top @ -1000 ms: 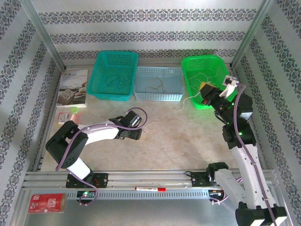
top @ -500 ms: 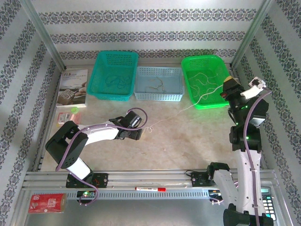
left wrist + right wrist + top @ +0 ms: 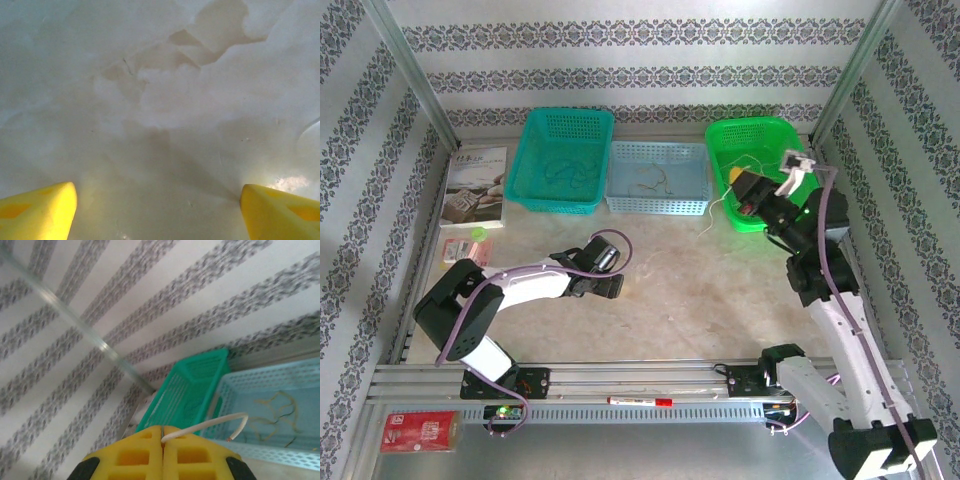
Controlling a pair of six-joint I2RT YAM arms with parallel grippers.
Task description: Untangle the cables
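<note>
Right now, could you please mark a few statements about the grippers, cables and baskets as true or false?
1. The right gripper is shut on a whitish cable. True.
2. The left gripper holds a cable. False: its jaws are wide apart over the bare table, with nothing between them.
3. The pale blue basket stands between the teal basket and the green basket. True.
4. The pale blue basket is empty. False: a curly yellowish cable lies in it.
5. The book lies to the right of the green basket. False: it lies to the left of the teal basket.
</note>
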